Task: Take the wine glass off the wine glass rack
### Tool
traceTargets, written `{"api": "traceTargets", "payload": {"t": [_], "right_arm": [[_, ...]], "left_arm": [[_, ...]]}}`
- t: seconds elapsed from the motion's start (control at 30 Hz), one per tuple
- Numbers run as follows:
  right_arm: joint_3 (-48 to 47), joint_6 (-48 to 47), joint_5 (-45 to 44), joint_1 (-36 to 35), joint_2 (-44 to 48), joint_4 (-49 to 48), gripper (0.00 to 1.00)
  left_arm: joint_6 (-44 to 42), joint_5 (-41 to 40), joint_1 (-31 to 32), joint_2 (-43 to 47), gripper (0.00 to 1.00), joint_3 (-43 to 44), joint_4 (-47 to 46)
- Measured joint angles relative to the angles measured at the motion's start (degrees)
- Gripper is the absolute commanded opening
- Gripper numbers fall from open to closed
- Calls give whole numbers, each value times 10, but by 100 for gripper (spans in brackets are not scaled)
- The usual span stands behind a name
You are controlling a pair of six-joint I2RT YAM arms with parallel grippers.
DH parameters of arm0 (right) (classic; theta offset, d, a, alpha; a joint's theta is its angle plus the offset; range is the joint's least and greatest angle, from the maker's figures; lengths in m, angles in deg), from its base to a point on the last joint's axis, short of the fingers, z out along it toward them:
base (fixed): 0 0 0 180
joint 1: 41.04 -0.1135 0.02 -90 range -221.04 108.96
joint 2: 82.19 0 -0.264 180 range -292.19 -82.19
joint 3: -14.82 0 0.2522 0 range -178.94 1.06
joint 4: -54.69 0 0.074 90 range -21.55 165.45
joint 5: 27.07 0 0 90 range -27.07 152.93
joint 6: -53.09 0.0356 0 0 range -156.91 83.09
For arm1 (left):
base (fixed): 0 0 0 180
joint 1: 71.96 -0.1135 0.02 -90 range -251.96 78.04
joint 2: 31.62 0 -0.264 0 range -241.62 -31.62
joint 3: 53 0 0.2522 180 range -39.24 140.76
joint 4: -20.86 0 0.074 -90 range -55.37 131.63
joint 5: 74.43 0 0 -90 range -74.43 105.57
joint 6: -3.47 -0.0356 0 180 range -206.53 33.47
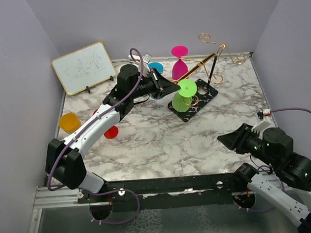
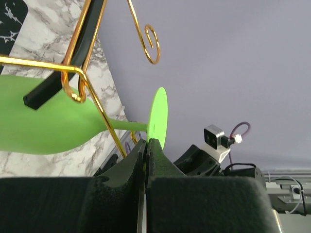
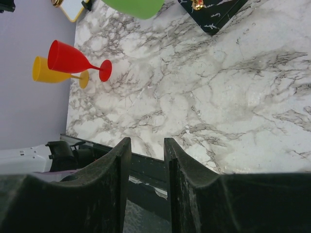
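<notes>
1. I count five glasses, one rack [image 1: 206,95], one whiteboard [image 1: 84,67].
2. Green glass [image 1: 186,96] hangs on the rack. Pink glass [image 1: 179,62] at rack's far side. Blue glass [image 1: 155,68], red glass [image 3: 73,58] and yellow glass [image 3: 46,70] left of rack.
3. Left gripper [image 2: 147,141] closed at green glass's foot. Right gripper [image 3: 147,141] has jaws apart, empty.

Lilac walls [image 1: 14,51] enclose white-grey marble tabletop [image 1: 157,143]; whiteboard [image 1: 84,67] back left.

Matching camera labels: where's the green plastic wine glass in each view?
Top external: green plastic wine glass just right of centre, hanging on the rack.
Left wrist: glass bowl at the left edge, foot disc mid-frame.
Right wrist: glass only the bowl, cut off by the top edge.
Shared landmark: black patterned rack base.
</notes>
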Motion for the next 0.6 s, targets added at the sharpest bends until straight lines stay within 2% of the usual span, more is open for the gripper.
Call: {"api": "traceTargets", "payload": {"t": [0.3, 0.6], "right_arm": [[0, 0, 0, 0, 0, 0, 33], [0, -2, 0, 0, -4, -10, 33]], "left_arm": [[12, 0, -2, -78, 0, 82, -14], [57, 15, 10, -114, 0, 107, -85]]}}
